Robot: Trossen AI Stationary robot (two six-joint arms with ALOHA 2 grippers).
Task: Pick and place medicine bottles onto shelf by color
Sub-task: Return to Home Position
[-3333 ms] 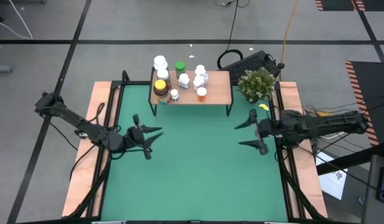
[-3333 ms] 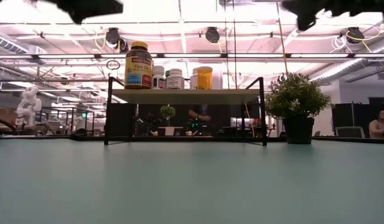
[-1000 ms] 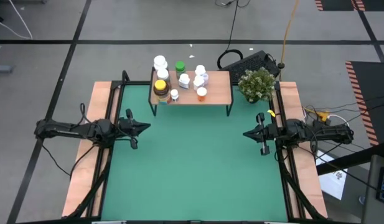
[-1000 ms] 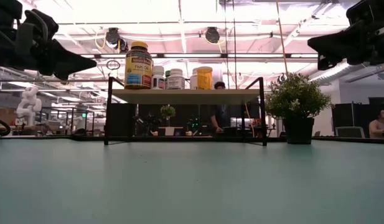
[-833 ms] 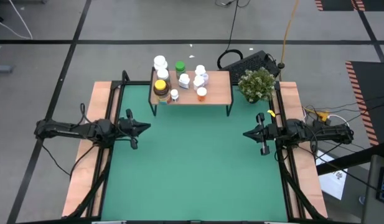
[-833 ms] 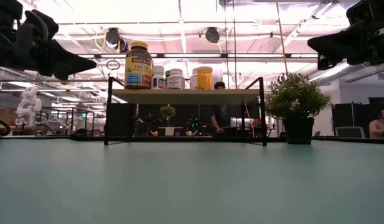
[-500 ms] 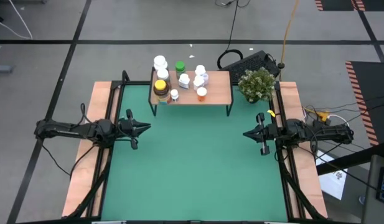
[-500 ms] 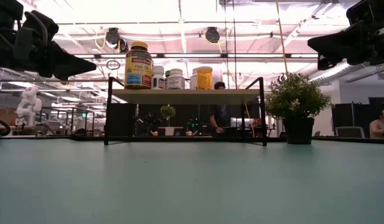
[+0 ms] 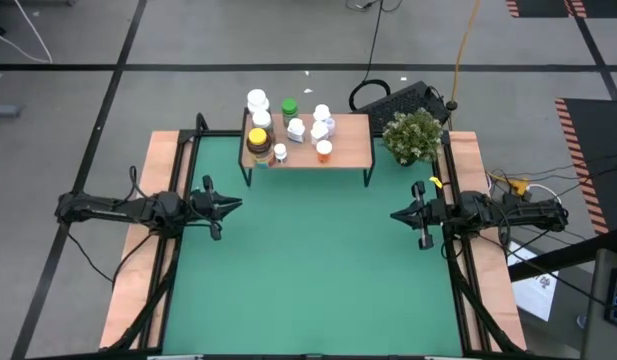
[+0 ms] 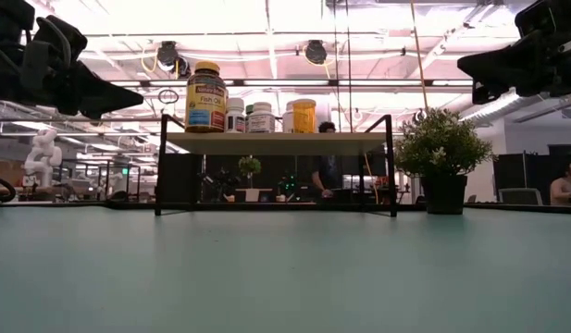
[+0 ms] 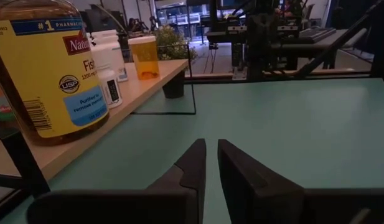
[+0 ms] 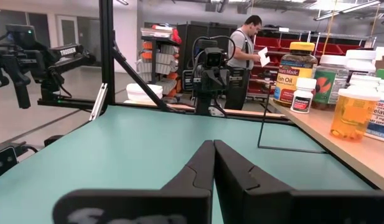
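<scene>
From above: low shelf point(image 9: 350, 150), rectangular light-wood top on thin black metal legs, set at the far edge of the matte green table point(image 9: 308, 280). Clustered on its left and middle portion: medicine bottles point(image 9: 295, 128), all round plastic. Among them, amber-brown jar point(image 9: 257, 138) with yellow lid at the left end, white jars point(image 9: 257, 99) behind it, green bottle point(image 9: 289, 106) at the back, small orange vial point(image 9: 324, 150) with white cap toward the front middle. Bushy potted plant point(image 9: 413, 135) just beside the shelf's right end. Left gripper point(image 9: 231, 203) near the table's left edge, right gripper point(image 9: 396, 215) near its right edge, both pointing inward, well apart from the shelf. At table height: same shelf in profile, amber-brown jar with printed yellow label tallest at the left end, translucent orange vial near the middle, dark grippers high at either side. From the left wrist: tapered dark fingers point(image 11: 192, 165) drawn almost together, only a thin slit left, nothing held; glossy amber-brown jar close by on the wood edge. From the right wrist: pointed fingers point(image 12: 201, 165) meeting at the tips, empty; a person point(image 12: 244, 43) standing with paper in the room beyond.
</scene>
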